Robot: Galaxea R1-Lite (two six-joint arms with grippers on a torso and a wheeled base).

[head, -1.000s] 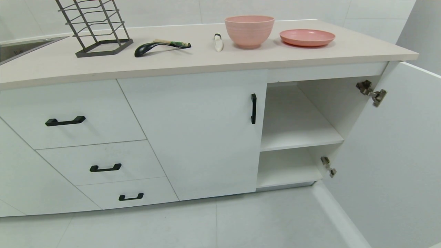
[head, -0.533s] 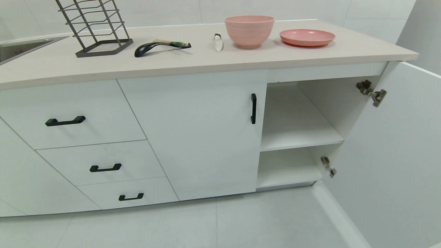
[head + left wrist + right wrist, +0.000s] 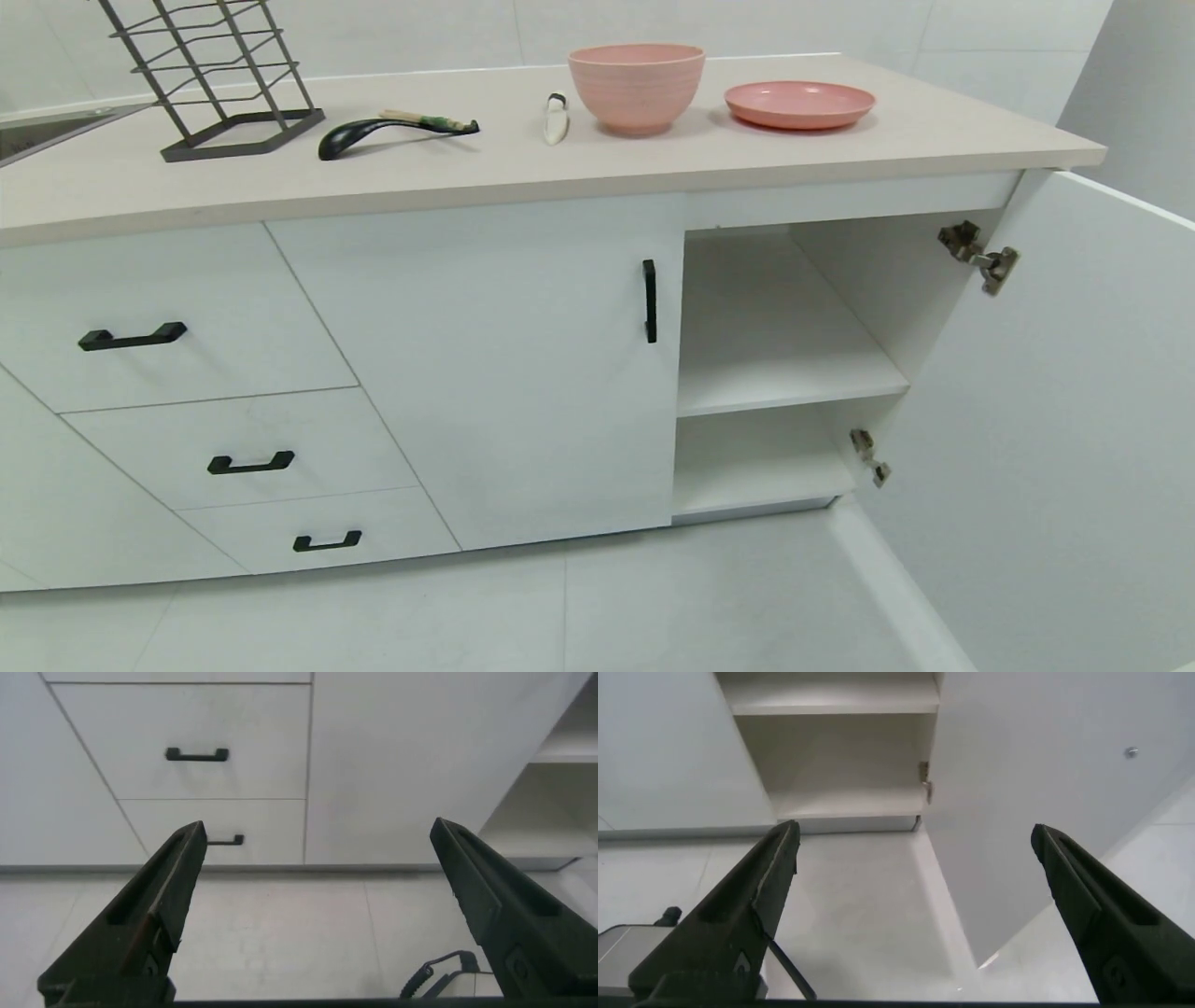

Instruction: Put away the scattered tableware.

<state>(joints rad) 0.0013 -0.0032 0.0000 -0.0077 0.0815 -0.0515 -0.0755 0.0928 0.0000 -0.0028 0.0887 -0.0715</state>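
Observation:
On the beige countertop (image 3: pixel 467 177) stand a pink bowl (image 3: pixel 636 87) and, to its right, a flat pink plate (image 3: pixel 799 104). Left of the bowl lies a small white spoon (image 3: pixel 555 118), and further left a black ladle (image 3: pixel 347 136) with a pair of chopsticks (image 3: pixel 428 119) across its handle. My left gripper (image 3: pixel 318 859) hangs low, open, facing the drawers. My right gripper (image 3: pixel 915 859) is also open, held low before the open cabinet. Neither holds anything.
A black wire rack (image 3: pixel 210 79) stands at the counter's left, beside a sink (image 3: pixel 37 140). The right cabinet door (image 3: pixel 1055 420) is swung open, showing two bare shelves (image 3: pixel 775 373). The left door (image 3: pixel 485 364) is closed; three drawers (image 3: pixel 187 317) with black handles lie left.
The whole head view has shifted left, so the camera has turned or moved right. The tableware on the counter has not moved.

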